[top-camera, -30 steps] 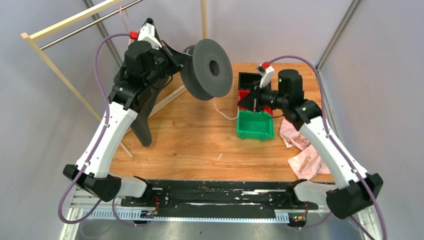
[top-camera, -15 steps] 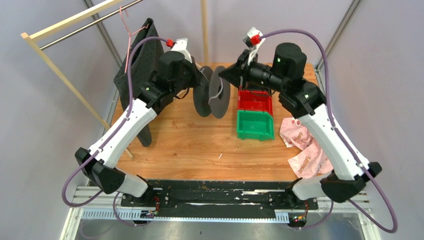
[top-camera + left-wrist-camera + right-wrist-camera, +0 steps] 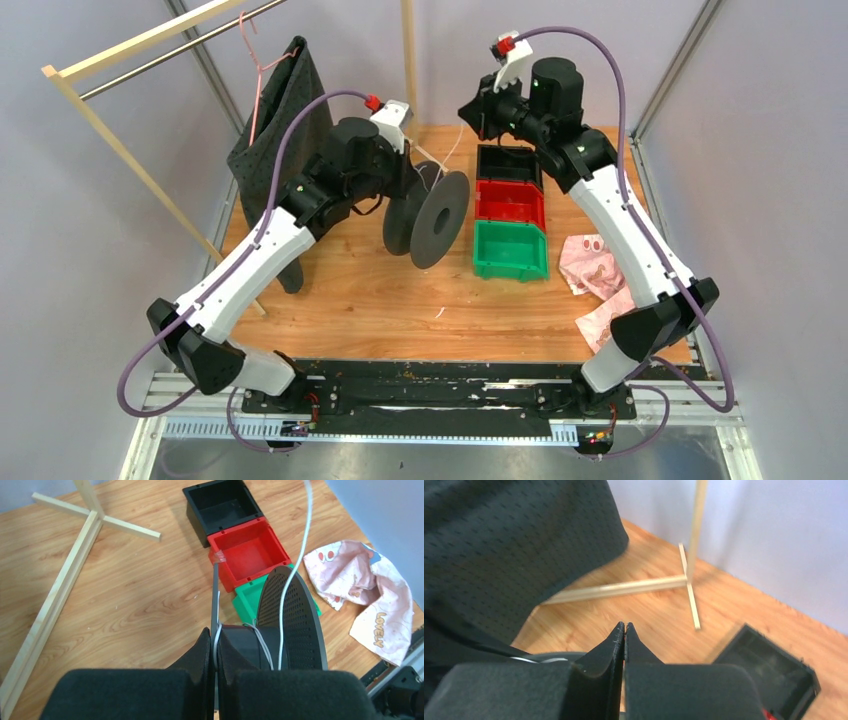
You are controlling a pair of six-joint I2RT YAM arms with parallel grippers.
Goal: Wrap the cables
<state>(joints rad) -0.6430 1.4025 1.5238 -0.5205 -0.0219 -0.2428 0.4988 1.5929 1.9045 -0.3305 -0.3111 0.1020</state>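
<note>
Two grippers, both closed up. Starting at the left gripper (image 3: 215,640): it's clamped on the thin near flange of the dark spool (image 3: 292,610), holding it on edge above the table (image 3: 125,605). A few turns of white cable (image 3: 299,552) sit on the hub. The rest runs straight up toward the right gripper (image 3: 624,630), which is raised over the back of the table with its fingers pressed together. Can't see the wire in its tips, tbh. Past the spool are a black bin (image 3: 222,502), red bin (image 3: 250,555) and green bin (image 3: 247,602) in a row, with a pink cloth (image 3: 370,590) nearby.
</note>
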